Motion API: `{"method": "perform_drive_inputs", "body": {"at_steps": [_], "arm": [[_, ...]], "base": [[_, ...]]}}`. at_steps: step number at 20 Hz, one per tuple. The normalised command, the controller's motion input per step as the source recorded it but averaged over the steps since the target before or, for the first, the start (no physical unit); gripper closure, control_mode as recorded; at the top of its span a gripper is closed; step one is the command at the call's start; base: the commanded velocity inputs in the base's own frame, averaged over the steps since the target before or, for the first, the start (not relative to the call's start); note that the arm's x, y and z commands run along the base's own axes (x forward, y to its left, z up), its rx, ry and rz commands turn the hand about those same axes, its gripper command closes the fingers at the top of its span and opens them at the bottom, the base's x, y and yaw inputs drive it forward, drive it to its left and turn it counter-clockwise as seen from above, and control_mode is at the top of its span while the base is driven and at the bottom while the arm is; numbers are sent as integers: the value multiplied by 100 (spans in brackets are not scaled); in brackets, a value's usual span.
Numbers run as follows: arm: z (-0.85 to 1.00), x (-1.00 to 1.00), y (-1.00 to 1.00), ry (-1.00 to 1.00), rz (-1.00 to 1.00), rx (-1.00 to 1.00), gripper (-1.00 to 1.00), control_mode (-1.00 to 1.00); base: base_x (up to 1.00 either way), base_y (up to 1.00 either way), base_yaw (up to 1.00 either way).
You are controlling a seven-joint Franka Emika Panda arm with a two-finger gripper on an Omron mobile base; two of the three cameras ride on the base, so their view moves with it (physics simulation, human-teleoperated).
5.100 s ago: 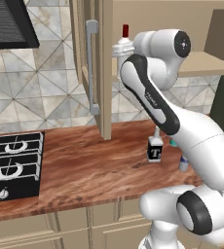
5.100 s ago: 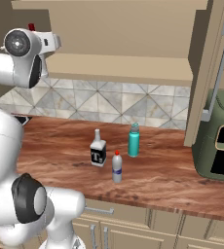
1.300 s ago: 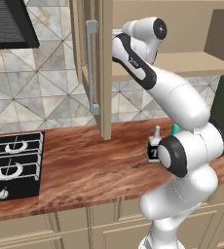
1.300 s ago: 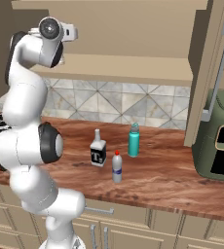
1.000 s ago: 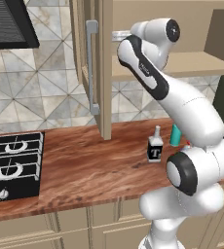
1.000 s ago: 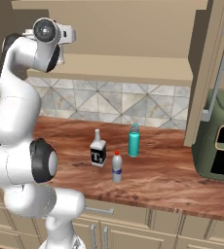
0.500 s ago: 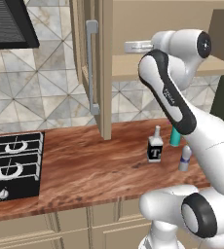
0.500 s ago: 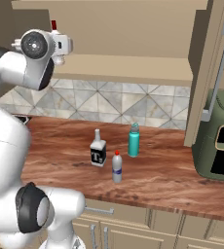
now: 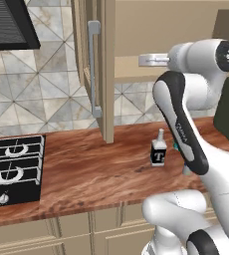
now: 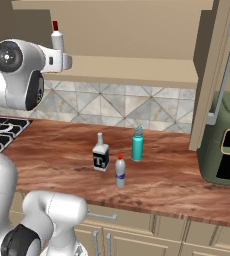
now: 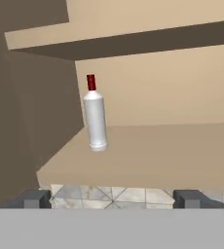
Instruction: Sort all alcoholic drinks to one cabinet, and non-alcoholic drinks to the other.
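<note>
With my end effector [image 11: 112,198] spread open and empty, I see the white bottle [image 11: 95,116] upright on the cabinet shelf [image 11: 158,155]. Three bottles stand on the table [image 10: 62,155].

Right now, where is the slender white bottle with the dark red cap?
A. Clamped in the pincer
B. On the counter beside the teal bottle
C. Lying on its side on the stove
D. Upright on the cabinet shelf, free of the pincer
D. The hand view shows the white bottle upright on the cabinet shelf, with the open pincer drawn back from it.
</note>
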Motion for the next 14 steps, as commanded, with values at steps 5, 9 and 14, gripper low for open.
{"method": "perform_drive_inputs", "body": {"at_steps": [5, 9, 14], "arm": [[-27, -32, -11, 24, -17, 0, -100, -100], [-29, -1, -2, 21, -9, 0, -100, -100], [-29, 0, 0, 12, -9, 0, -100, -100]], "base": [[0, 0, 0], [0, 0, 0], [0, 0, 0]]}}
